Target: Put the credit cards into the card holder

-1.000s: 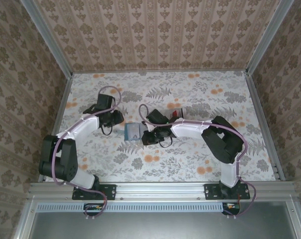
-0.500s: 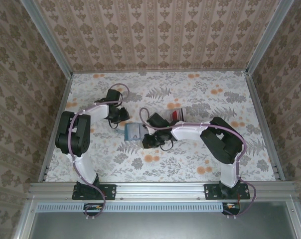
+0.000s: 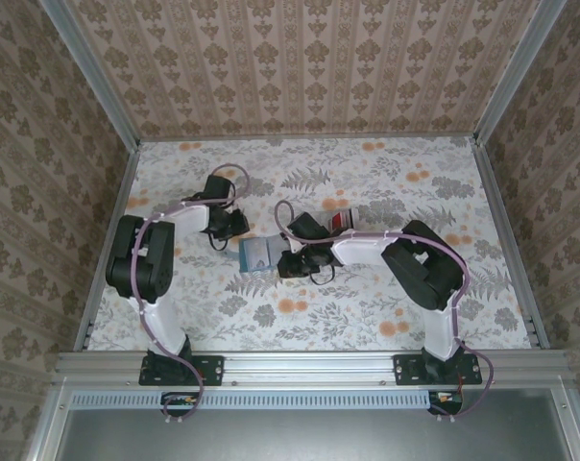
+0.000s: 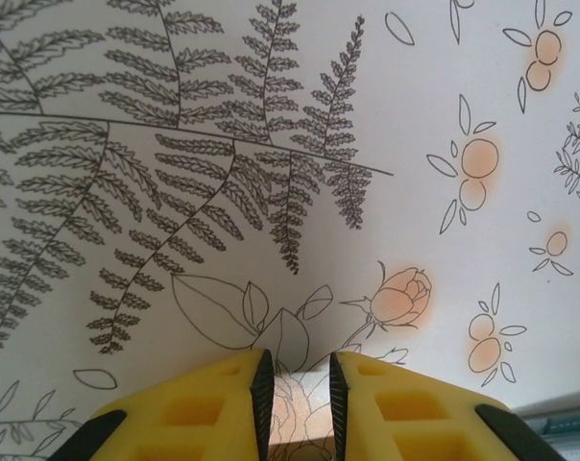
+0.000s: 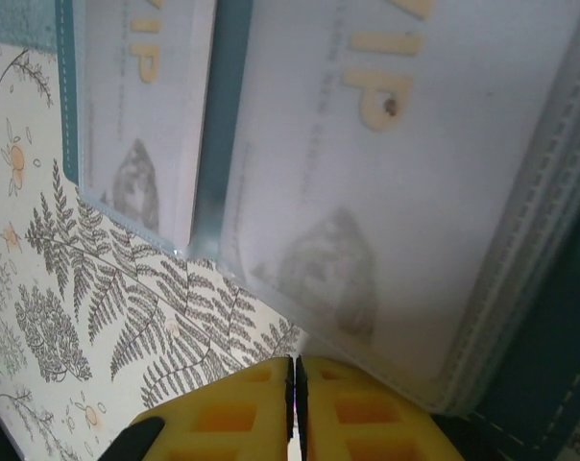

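Seen from above, my left arm (image 3: 136, 274) and right arm (image 3: 420, 269) wear white shells over bulky black joint housings. Each trails a purple cable (image 3: 244, 179) and stands on a black base plate (image 3: 180, 370) bolted to a silver aluminium rail (image 3: 309, 365) at bottom of frame. Bottom centre of the wrist views: my left gripper (image 4: 298, 370) and right gripper (image 5: 294, 370), bright yellow moulded plastic fingers with square recesses, the left pair lined in black.

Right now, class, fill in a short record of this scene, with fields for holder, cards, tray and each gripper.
Holder: teal, lying open on the cloth between the two grippers
Cards: two pale ones marked VIP, lying in the holder
Tray: clear, red contents, just beyond the right arm's wrist
Left gripper: jaws slightly apart, nothing between them, over bare cloth
Right gripper: slightly open, at the holder's edge
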{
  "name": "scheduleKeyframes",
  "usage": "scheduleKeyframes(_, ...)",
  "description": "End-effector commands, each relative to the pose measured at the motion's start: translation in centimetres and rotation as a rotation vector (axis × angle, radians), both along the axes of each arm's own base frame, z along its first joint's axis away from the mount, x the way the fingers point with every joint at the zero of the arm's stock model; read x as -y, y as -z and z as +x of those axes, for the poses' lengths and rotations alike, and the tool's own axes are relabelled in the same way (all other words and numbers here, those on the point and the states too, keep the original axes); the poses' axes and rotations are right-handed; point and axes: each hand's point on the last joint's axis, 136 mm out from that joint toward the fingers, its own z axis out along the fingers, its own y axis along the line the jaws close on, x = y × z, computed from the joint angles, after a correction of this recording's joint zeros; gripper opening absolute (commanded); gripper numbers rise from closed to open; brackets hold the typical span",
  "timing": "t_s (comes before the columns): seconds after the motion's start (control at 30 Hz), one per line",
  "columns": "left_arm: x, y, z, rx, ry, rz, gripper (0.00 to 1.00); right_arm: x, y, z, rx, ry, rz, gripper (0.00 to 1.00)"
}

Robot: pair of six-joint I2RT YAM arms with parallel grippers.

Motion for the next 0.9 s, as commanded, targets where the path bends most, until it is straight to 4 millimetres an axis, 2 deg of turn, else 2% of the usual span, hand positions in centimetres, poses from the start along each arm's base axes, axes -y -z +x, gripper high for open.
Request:
scheduleKeyframes(0.0,-0.5,1.7,-3.5,-0.093,0.026,0.02,0.25,0.8,0.5,3.0,0.047,0.061,-0.026,0.15)
scheduleKeyframes(0.23,-1.4,2.1,-6.8,-0.121,0.0,0.016,0.23,0.8,0.1,6.8,0.082,0.1,-0.032,0.16)
scheduleKeyframes(0.33,-1.5,2.4,-8.0,-0.137,-0.013,0.012,0.22,0.1,-0.2,8.8,0.104,0.104,-0.04,0.16)
scheduleKeyframes(0.57,-0.4,2.4,-11.1,-0.169,0.011,0.01,0.19,-2.3,-0.4,13.0,0.13,0.083,-0.056,0.17)
scheduleKeyframes(0.77,1.2,1.9,-12.7,-0.179,0.034,0.005,0.19,-3.9,-1.7,14.2,0.141,0.053,-0.021,0.17)
scheduleKeyframes(0.87,3.5,1.1,-13.2,-0.157,0.067,-0.034,0.19,-4.3,-2.9,14.1,0.152,0.011,-0.011,0.18)
